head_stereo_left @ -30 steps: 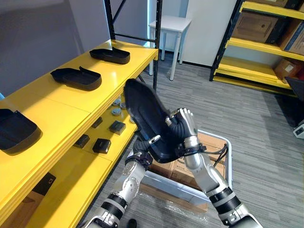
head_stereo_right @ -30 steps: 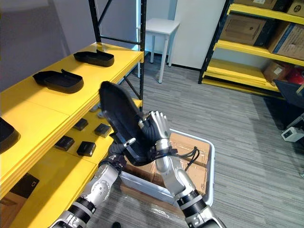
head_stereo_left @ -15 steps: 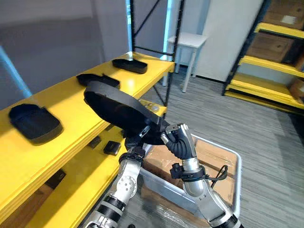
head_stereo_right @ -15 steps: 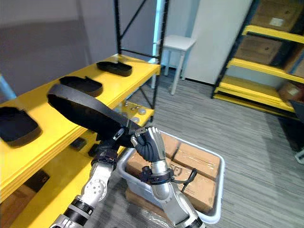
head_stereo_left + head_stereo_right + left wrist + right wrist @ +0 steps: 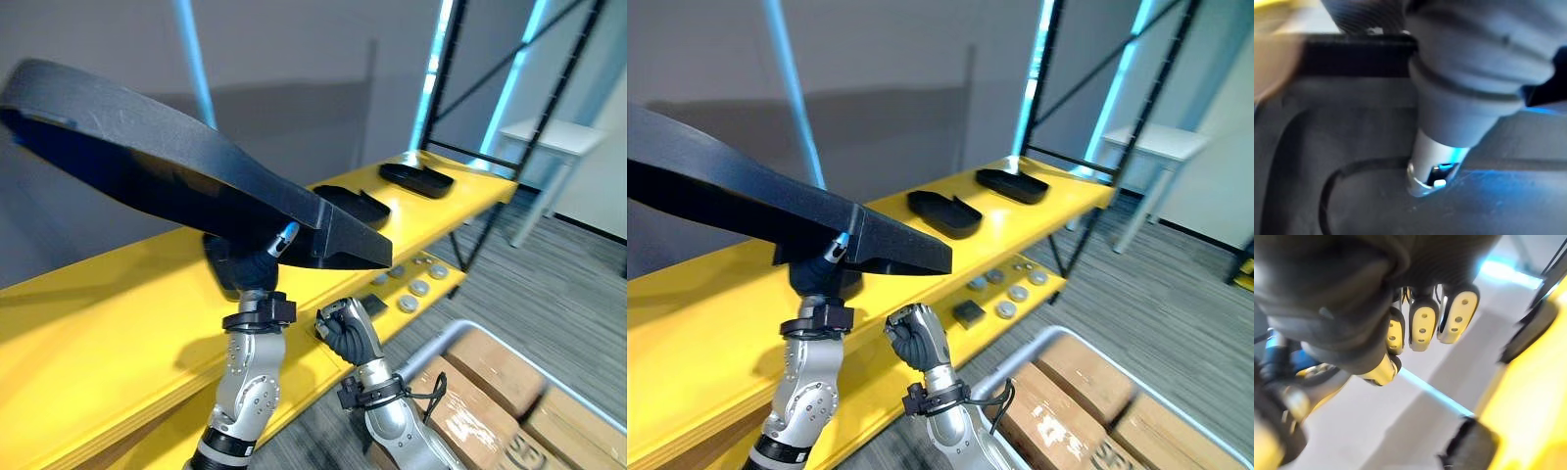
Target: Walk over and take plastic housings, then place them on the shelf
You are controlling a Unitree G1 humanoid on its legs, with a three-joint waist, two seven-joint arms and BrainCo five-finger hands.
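Observation:
A big black plastic housing (image 5: 167, 166) is held tilted, high above the yellow shelf (image 5: 118, 313). My left hand (image 5: 235, 266) is under it, nearer its right end, shut on it, with the thumb (image 5: 1437, 161) pressed against its dark surface. My right hand (image 5: 348, 333) hangs lower and nearer, below the housing's right end and apart from it; its fingers (image 5: 1422, 323) are curled into an empty fist. Two more black housings (image 5: 350, 204) (image 5: 416, 178) lie farther along the shelf top.
Small round parts (image 5: 416, 287) and a dark block lie on the lower yellow shelf. A white crate (image 5: 460, 338) with cardboard boxes (image 5: 509, 382) stands on the floor at the lower right. Black rack posts (image 5: 436, 73) rise at the shelf's far end, with a white table (image 5: 563, 137) beyond.
The view has swung towards the shelf. The housing has risen above the shelf top on my left hand alone. My right hand has come off its end and now sits below it as a fist.

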